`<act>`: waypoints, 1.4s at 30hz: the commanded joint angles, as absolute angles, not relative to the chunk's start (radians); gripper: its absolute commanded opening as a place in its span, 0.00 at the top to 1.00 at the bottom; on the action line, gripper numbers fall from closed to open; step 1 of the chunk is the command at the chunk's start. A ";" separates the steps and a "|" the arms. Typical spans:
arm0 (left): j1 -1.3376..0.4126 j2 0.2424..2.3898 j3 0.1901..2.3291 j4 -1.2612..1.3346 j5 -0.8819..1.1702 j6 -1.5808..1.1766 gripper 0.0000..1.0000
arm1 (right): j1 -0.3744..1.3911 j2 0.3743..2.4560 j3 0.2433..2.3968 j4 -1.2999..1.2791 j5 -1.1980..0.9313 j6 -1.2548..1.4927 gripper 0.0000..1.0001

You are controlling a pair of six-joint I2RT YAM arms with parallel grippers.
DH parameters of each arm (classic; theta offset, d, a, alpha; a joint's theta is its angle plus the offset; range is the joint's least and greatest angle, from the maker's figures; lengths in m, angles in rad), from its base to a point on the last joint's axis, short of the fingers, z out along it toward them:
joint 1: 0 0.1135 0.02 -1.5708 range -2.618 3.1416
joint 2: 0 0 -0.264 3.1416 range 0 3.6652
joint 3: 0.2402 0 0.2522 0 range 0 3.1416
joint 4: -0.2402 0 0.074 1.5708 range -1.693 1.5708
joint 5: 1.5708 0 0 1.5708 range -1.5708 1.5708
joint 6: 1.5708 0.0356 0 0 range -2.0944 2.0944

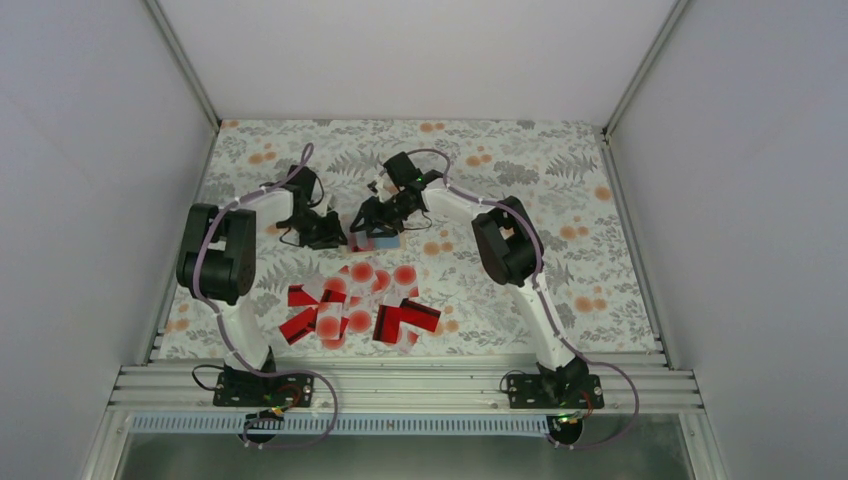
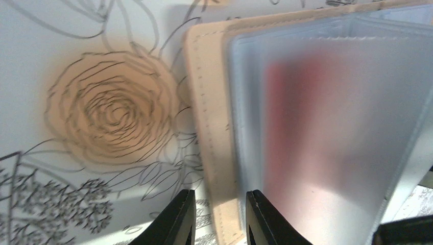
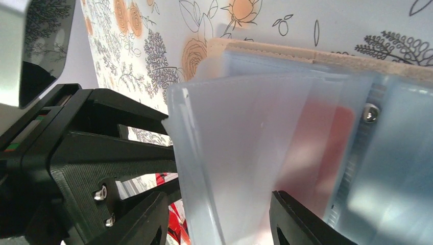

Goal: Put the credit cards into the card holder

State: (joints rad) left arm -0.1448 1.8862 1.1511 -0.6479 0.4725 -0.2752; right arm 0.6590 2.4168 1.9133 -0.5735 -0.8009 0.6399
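From above, you had one card holder (image 1: 384,242) lying mid-table toward the far edge. The loose credit cards (image 1: 360,305) were heaped by the near edge: roughly six red and six dotted, overlapping too much for an exact count. Your wrist views showed a red card (image 2: 291,117) inside a frosted sleeve (image 2: 352,132). Your left gripper (image 2: 220,194) stood part open over the edge of the holder's tan cover, and your right gripper (image 3: 219,195) stood open around the sleeves.
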 commanded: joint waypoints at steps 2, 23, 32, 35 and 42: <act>-0.122 1.823 1.129 -0.657 0.429 -0.295 0.73 | 0.670 2.438 1.924 -0.578 -0.818 0.641 0.49; -0.123 1.756 1.146 -0.670 0.365 -0.287 0.73 | 0.670 2.370 1.852 -0.444 -0.884 0.663 0.46; -0.152 1.833 1.208 -0.650 0.427 -0.276 0.73 | 0.647 2.306 1.796 -0.421 -0.859 0.666 0.47; -0.176 1.872 1.243 -0.662 0.424 -0.277 0.73 | 0.639 2.297 1.781 -0.419 -0.858 0.663 0.47; -0.199 1.895 1.272 -0.658 0.420 -0.296 0.73 | 0.628 2.276 1.749 -0.407 -0.857 0.662 0.47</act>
State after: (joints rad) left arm -0.1978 1.8824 1.2427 -0.6666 0.4015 -0.2848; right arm 0.6376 2.3260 1.7725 -0.4282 -0.8623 0.6624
